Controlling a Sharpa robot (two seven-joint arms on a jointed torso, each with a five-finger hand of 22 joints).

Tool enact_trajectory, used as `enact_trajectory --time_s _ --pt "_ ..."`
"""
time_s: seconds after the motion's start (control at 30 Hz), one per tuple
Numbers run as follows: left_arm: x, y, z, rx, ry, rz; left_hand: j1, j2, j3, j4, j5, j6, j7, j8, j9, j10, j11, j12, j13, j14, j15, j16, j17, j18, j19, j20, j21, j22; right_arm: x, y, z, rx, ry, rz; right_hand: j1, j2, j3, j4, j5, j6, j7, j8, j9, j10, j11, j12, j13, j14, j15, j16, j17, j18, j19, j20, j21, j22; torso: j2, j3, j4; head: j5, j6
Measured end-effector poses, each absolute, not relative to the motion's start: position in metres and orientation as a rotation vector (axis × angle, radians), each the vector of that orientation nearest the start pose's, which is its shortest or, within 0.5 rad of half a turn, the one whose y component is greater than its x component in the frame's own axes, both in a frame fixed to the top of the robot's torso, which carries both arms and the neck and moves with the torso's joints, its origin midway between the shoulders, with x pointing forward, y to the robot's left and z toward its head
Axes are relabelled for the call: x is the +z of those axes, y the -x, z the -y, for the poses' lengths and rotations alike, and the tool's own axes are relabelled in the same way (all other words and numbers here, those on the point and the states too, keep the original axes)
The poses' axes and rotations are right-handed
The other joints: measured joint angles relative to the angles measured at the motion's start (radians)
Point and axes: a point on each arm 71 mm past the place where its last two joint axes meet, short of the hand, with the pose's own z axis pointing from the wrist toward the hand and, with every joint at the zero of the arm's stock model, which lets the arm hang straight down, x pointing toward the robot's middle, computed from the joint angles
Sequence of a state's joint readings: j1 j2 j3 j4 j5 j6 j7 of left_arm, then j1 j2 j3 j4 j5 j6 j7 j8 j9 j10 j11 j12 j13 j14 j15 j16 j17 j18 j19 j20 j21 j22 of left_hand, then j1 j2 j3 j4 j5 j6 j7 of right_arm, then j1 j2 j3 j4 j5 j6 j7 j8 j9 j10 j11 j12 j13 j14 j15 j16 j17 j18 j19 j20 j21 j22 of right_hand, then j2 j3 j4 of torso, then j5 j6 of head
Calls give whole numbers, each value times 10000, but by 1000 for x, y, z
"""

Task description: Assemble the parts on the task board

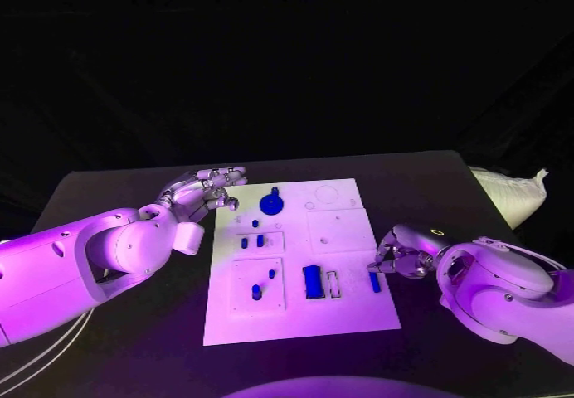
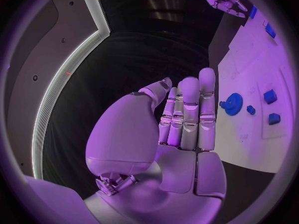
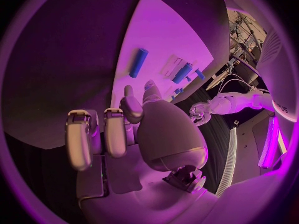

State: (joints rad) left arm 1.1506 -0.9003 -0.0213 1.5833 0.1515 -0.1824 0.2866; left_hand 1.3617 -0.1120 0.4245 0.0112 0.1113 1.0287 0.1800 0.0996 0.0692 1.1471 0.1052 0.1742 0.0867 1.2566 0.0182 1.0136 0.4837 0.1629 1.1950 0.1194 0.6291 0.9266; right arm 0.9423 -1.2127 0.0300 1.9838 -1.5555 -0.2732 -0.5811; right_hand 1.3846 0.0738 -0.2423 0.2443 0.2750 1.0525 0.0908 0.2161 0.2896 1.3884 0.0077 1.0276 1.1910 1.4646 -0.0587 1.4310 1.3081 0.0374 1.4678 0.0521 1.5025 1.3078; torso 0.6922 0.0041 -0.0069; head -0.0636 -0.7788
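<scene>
The white task board (image 1: 341, 319) lies mid-table. On it are a blue gear (image 1: 271, 203), a wide blue block (image 1: 312, 282), a slim blue bar (image 1: 374, 282) at its right edge and several small blue pieces (image 1: 245, 243). My left hand (image 1: 206, 192) hovers off the board's far left corner, fingers stretched out, holding nothing; its wrist view shows the gear (image 2: 233, 103) to the right of the fingers. My right hand (image 1: 401, 262) sits just off the board's right edge beside the slim bar (image 3: 138, 62). Its fingers (image 3: 81, 139) are curled in with nothing in them.
A white bag-like object (image 1: 514, 195) lies at the table's far right edge. Black table surface (image 1: 132, 332) surrounds the board on all sides. The board's near strip carries no parts.
</scene>
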Motion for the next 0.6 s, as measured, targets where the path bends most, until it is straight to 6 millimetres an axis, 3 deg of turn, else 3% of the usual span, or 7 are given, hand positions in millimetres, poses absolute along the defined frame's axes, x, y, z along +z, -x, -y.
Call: enact_trajectory --time_s 0.33,0.6 --pt "-200 -468 -215 -16436 13684 -15393 0 0 0 0 0 0 0 0 0 0 0 0 0 0 0 0 1 -1 0 0 1 1 -232 -358 259 2757 -445 -19686 -1 0 -3 2 0 118 -47 0 0 0 0 0 1 0 0 0 -1 0 0 0 0 -1 1 -3 -1 18 -36" --pt "-200 -469 -216 -16414 13692 -15395 0 0 0 0 0 0 0 0 0 1 -1 0 0 0 0 0 1 -1 0 0 1 1 -234 -358 257 2542 -4 -19798 -60 -59 -209 208 -161 335 -119 0 38 58 -57 -6 40 0 0 40 -2 0 0 0 0 -3 -4 -4 -2 33 -58"
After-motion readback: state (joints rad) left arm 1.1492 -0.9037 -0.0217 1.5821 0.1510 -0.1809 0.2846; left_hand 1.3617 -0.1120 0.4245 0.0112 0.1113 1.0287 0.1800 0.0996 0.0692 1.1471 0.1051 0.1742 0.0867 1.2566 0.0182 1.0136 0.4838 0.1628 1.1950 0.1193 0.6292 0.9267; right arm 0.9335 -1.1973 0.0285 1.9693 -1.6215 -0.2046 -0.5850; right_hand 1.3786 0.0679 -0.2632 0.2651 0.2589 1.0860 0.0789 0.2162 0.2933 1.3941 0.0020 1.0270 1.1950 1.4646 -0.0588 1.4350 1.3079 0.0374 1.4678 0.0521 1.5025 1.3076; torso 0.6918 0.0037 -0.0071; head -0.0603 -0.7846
